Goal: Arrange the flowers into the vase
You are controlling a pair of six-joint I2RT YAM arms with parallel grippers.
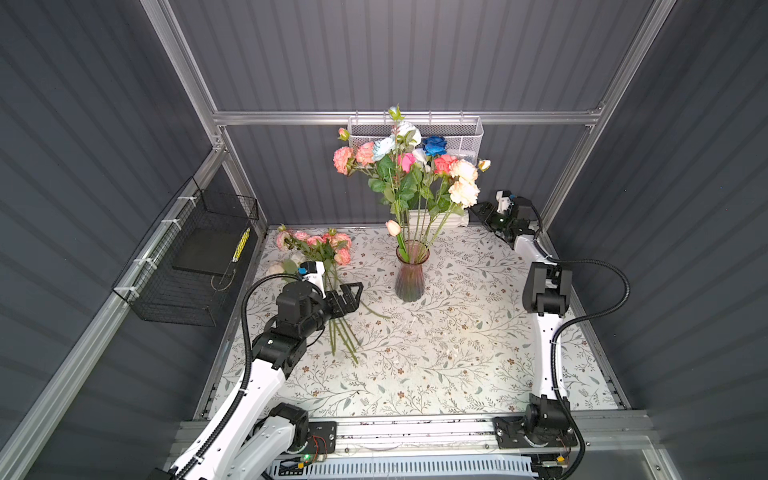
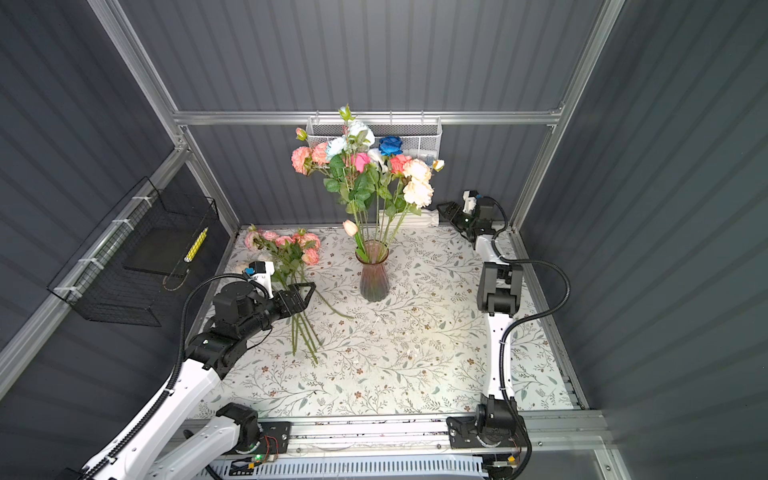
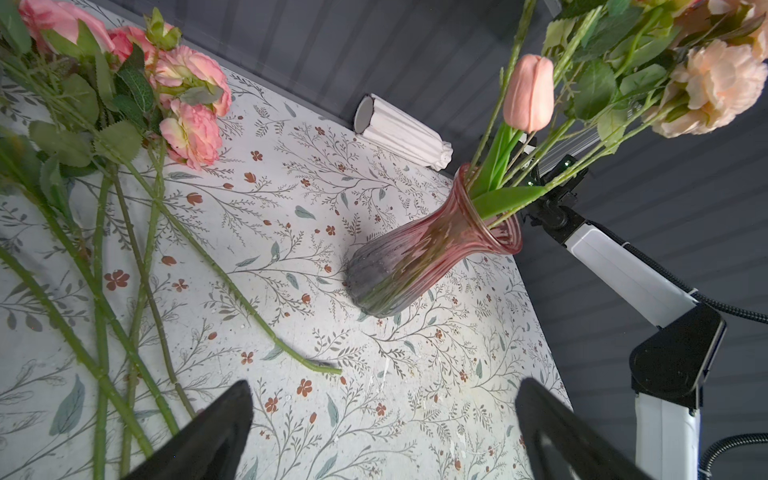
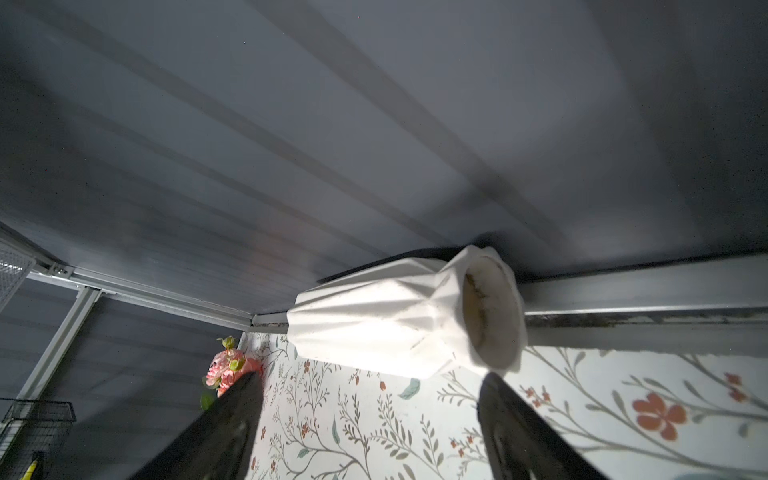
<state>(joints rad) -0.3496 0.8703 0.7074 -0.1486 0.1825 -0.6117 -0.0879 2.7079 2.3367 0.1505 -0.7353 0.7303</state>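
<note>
Beneath the left gripper (image 1: 355, 297) and the right gripper (image 4: 372, 384), a table (image 1: 457, 353) covered in a leaf-and-blossom print is seen. Between the two grippers, nearer the left one, the flowers (image 1: 409, 166) already arranged are held upright in a ribbed pink glass vase (image 1: 410, 278). Pink, peach, cream, pale blue and one deep blue bloom are fanned out high above both grippers.

On to the loose flowers (image 1: 334, 251): a bundle is laid flat on the table, its stems crossed under the left gripper, its pink blooms pointed past it toward the back wall. Just ahead of the right gripper, a white faceted vase (image 4: 374, 320) is tipped on its side against the back wall, mouth turned toward the fingers; contact cannot be judged.

The left gripper's jaws are spread wide, with nothing caught between them. The right gripper's jaws are parted too, and nothing is gripped.
</note>
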